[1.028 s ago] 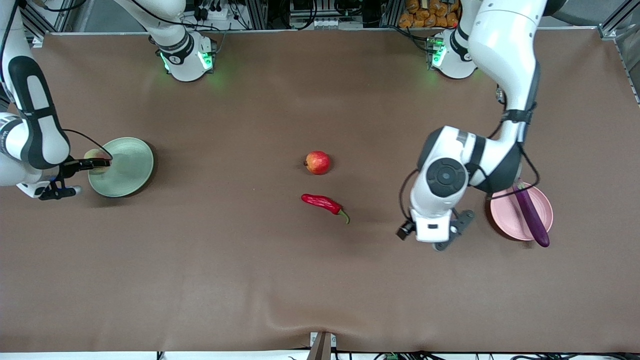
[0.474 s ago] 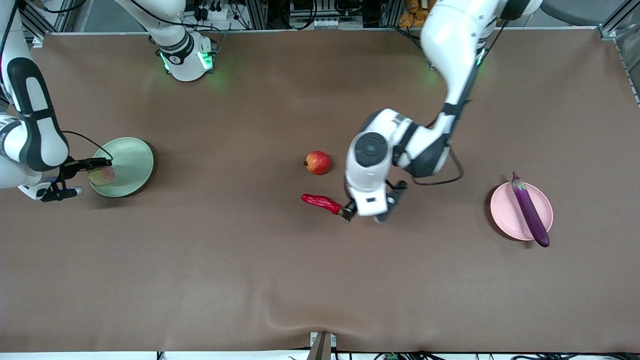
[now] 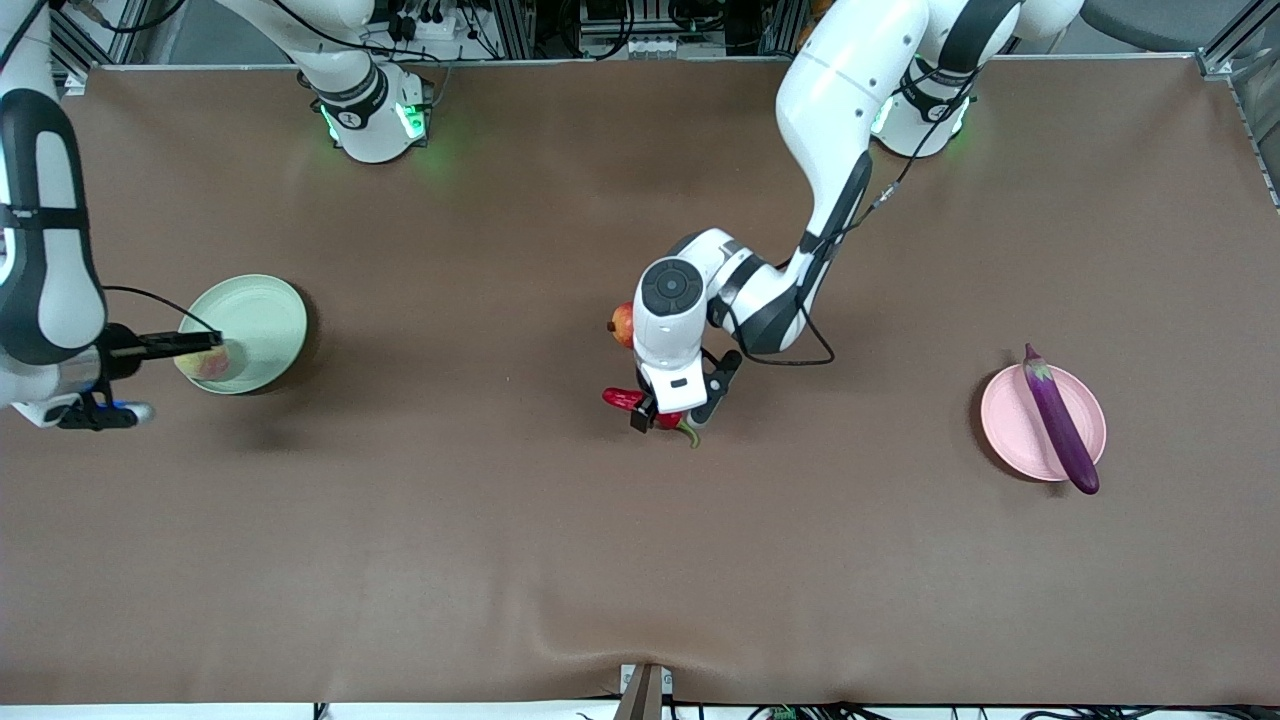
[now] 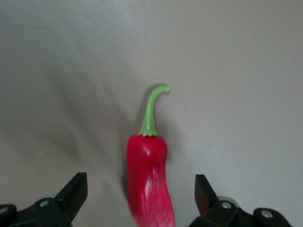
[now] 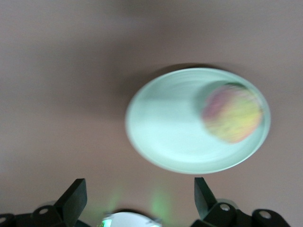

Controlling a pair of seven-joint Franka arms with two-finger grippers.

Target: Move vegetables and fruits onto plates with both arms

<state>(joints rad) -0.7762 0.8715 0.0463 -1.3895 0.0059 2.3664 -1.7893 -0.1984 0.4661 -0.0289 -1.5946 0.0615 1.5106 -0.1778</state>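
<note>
The red chili pepper lies mid-table, and my left gripper hangs open right over it. In the left wrist view the chili pepper lies between the spread fingertips, untouched. The red fruit sits just farther from the front camera, mostly hidden by the left arm. The purple eggplant lies across the pink plate. The peach-like fruit rests on the green plate. My right gripper is open and empty above that plate's edge. The right wrist view shows the plate and fruit.
The brown table mat spreads wide toward the front camera. Both arm bases with green lights stand along the table's back edge. A small fixture sits at the table edge nearest the front camera.
My left arm swung from beside the pink plate to over the chili pepper. My right gripper let go of the peach-like fruit onto the green plate and drew away from it.
</note>
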